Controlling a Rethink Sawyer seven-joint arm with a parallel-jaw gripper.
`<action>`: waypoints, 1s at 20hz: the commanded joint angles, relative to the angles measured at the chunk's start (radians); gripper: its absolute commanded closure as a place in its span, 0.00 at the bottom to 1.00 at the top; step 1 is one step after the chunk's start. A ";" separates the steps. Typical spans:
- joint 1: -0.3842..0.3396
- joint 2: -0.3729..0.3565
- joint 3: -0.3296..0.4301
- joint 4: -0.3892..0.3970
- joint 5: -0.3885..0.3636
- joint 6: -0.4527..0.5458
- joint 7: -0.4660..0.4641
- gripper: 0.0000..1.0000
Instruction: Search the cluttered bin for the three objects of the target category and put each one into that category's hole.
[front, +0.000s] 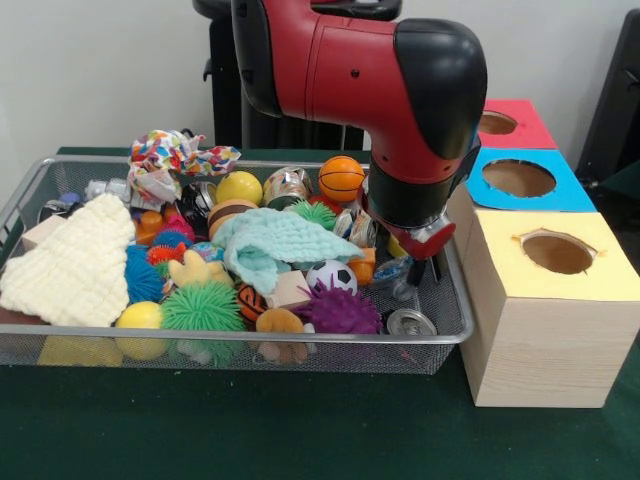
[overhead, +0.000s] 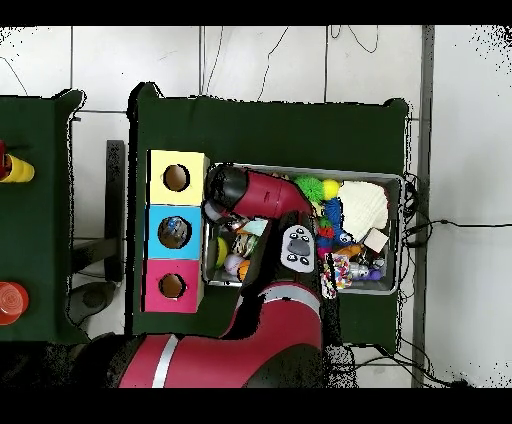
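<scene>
Hanging low over the wire bin's (front: 452, 330) end nearest the boxes, the pincer (front: 427, 262) is hovering by a silver can (front: 411, 322); grip state I cannot tell. Overhead, the arm (overhead: 262, 192) is hiding that corner beside the yellow hole (overhead: 176, 178). Better descending straight, avoiding the mesh wall.

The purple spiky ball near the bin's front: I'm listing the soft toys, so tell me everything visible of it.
The purple spiky ball looks like soft rubber, round and covered in short floppy spines. It lies near the front wall of the wire mesh bin, below a small soccer ball, beside a silver can. Nothing grips it; its underside is hidden.
</scene>
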 joint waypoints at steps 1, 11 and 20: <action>-0.007 0.057 0.070 0.049 0.015 -0.043 0.100 0.00; 0.037 0.066 0.005 0.010 -0.041 -0.074 0.099 1.00; 0.044 0.066 -0.004 0.014 -0.031 -0.080 0.096 1.00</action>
